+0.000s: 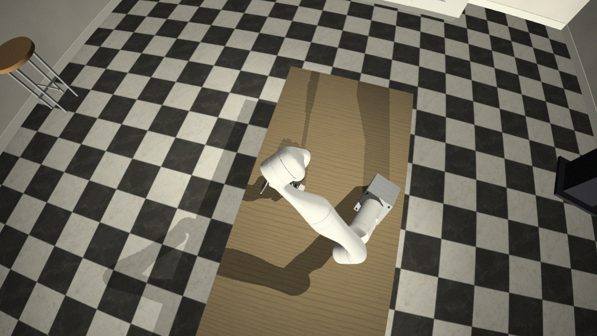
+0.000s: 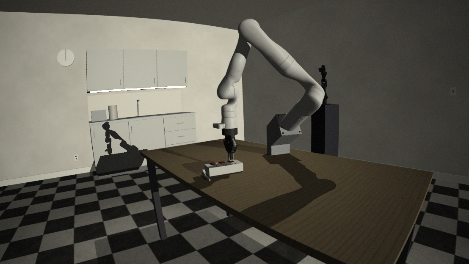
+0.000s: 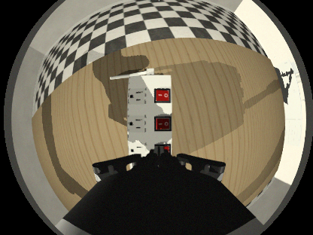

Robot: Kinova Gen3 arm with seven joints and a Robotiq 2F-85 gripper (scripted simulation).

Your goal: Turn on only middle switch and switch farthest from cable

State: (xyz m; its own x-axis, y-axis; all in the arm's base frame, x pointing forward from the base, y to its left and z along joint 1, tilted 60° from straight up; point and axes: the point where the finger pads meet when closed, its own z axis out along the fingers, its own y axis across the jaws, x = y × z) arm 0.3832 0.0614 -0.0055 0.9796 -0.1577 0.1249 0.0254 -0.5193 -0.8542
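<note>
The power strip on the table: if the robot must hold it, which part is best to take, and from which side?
Take the power strip across its two long side walls, coming straight down from above. It lies flat, long and narrow, so its short width probably fits between opened fingers. Grip near the middle, for balance. The gripper is now shut, holding nothing, tip at the switch farthest from the cable.

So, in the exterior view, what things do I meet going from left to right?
Wall clock → kitchen cupboards → power strip with the shut gripper over it → grey arm base → black pedestal.
</note>
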